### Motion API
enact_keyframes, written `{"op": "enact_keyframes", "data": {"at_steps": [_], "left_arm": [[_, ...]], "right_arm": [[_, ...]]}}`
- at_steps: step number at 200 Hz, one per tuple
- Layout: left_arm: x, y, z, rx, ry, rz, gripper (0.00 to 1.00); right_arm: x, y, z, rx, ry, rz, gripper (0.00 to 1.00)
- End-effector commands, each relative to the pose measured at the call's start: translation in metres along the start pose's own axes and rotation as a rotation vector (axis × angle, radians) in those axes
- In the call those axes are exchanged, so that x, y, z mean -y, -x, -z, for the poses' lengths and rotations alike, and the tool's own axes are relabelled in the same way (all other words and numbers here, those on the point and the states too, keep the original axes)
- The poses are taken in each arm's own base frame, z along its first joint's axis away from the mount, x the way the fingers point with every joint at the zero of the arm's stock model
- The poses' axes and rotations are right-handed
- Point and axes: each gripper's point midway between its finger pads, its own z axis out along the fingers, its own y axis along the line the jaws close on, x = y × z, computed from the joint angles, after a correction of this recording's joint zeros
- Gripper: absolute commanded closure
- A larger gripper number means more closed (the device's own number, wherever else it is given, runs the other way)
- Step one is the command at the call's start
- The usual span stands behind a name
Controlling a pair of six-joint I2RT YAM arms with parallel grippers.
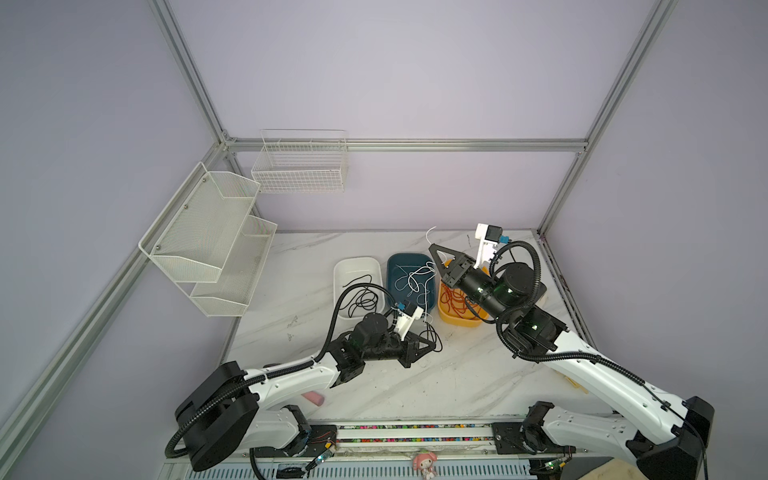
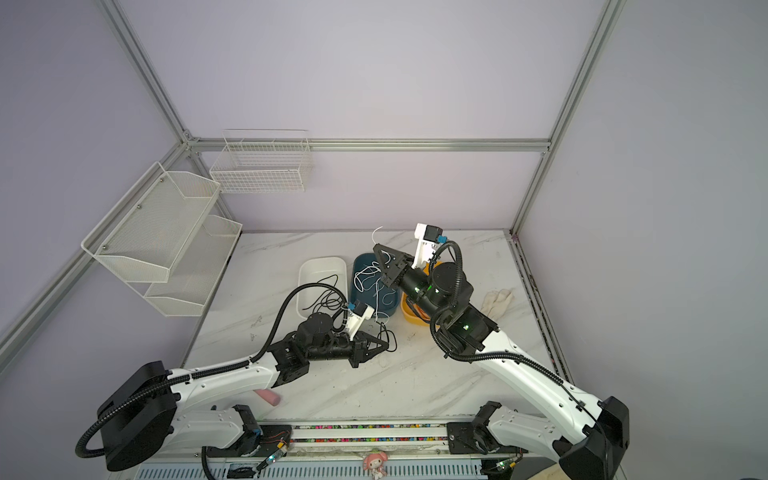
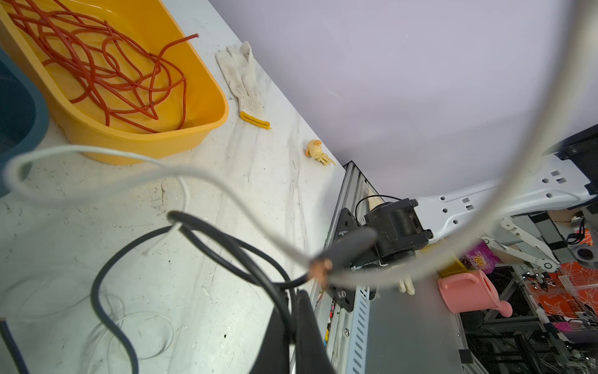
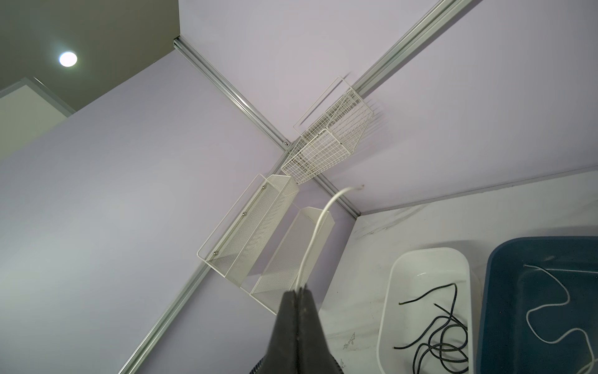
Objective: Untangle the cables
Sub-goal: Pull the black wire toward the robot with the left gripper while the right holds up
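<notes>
Three bins hold the cables. Black cables (image 1: pixel 363 299) lie in the white bin (image 1: pixel 357 259), white cables (image 1: pixel 415 280) in the blue bin (image 1: pixel 409 255), red-orange cables (image 3: pixel 106 71) in the yellow bin (image 3: pixel 139 142). My left gripper (image 1: pixel 434 345) sits low over the table in front of the bins, shut on a looping black cable (image 3: pixel 226 246); a white cable (image 3: pixel 97 150) crosses that loop. My right gripper (image 1: pixel 432 248) is raised above the blue bin, shut on a white cable (image 4: pixel 315 233) whose free end sticks up past the tips.
A white work glove (image 2: pixel 496 301) lies right of the yellow bin. A pink object (image 1: pixel 313 398) rests near the left arm's base. Mesh shelves (image 1: pixel 208 241) and a wire basket (image 1: pixel 299 166) hang on the walls. A small toy (image 3: pixel 315 150) sits by the table edge.
</notes>
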Motion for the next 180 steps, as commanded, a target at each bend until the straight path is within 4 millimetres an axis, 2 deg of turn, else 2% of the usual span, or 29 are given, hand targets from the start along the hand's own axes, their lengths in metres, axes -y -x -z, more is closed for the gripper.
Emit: {"op": "enact_keyframes", "data": {"at_steps": [1, 40, 73, 101, 135, 180], "left_arm": [[0.022, 0.014, 0.004, 0.028, -0.058, -0.042, 1.00], [0.034, 0.013, -0.003, 0.000, -0.096, -0.047, 1.00], [0.040, 0.011, -0.012, -0.027, -0.115, -0.055, 1.00], [0.046, 0.015, -0.014, -0.025, -0.122, -0.070, 1.00], [0.055, 0.023, -0.016, -0.020, -0.141, -0.085, 1.00], [0.067, 0.025, -0.026, -0.046, -0.171, -0.103, 1.00]], "right_arm": [[0.001, 0.015, 0.008, 0.096, 0.000, -0.057, 1.00], [0.010, 0.006, 0.010, 0.113, 0.031, -0.124, 1.00], [0.019, 0.006, 0.012, 0.147, 0.024, -0.166, 1.00], [0.041, 0.004, 0.020, 0.193, -0.033, -0.254, 1.00], [0.061, -0.007, 0.025, 0.206, -0.068, -0.350, 1.00], [0.065, -0.009, 0.029, 0.238, -0.082, -0.400, 1.00]]}}
